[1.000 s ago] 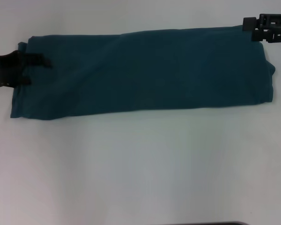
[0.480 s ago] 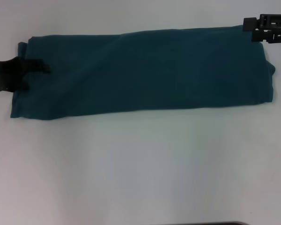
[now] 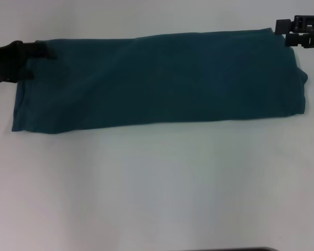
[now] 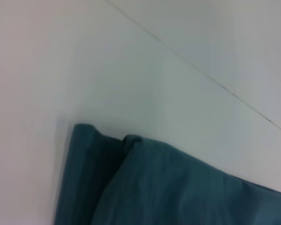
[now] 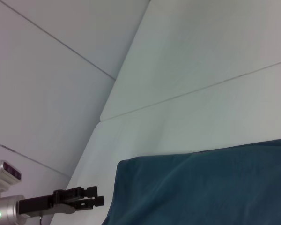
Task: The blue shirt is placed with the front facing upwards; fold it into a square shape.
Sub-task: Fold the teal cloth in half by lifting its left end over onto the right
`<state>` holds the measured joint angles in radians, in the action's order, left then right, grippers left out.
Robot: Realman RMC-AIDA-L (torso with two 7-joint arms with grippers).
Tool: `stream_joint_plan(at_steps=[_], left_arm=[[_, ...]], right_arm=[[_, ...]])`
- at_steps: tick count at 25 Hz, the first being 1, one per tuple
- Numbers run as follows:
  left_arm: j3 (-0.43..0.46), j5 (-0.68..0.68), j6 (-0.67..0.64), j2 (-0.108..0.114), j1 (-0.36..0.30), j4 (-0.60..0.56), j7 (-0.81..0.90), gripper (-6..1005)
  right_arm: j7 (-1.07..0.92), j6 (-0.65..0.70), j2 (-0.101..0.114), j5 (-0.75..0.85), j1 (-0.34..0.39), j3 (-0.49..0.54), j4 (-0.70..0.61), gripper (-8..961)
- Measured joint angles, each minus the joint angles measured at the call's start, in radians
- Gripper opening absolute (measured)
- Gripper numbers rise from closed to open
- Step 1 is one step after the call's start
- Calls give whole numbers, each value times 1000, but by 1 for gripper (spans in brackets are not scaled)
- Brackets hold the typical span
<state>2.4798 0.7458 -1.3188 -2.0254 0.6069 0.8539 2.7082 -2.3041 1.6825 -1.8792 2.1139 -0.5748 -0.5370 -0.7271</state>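
I am moving my left gripper (image 3: 42, 51) along the left end of the blue shirt (image 3: 162, 81): a moment ago it was lying lower on that short edge, and now it is at the far left corner. The fingers are apart there, and they are not pinching cloth. My right gripper (image 3: 285, 32) is waiting just beside the far right corner, almost where it was; its fingers are apart.

The shirt is lying as a long band across the far part of the table (image 3: 157, 193), already folded lengthwise, lettering hidden. I judge the next fold is bringing one end over toward the other. The near long edge is straight, the right end is a little bulging. In front of the shirt there is wide free table.
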Motion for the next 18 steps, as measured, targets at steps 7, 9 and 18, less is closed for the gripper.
stream_joint_plan(at_steps=[7,9,18], left_arm=[[-15,-67,-23,39,38,-6,5,907],[-35,-84,-66,75,54,-5,-3,907],[-77,-225,-81,95,102,-17,20,907]], right_arm=[[0,0,11,0,0,-9,-1,911],[-1,0,12,1,0,-9,0,911],[6,0,13,3,5,-9,0,910]])
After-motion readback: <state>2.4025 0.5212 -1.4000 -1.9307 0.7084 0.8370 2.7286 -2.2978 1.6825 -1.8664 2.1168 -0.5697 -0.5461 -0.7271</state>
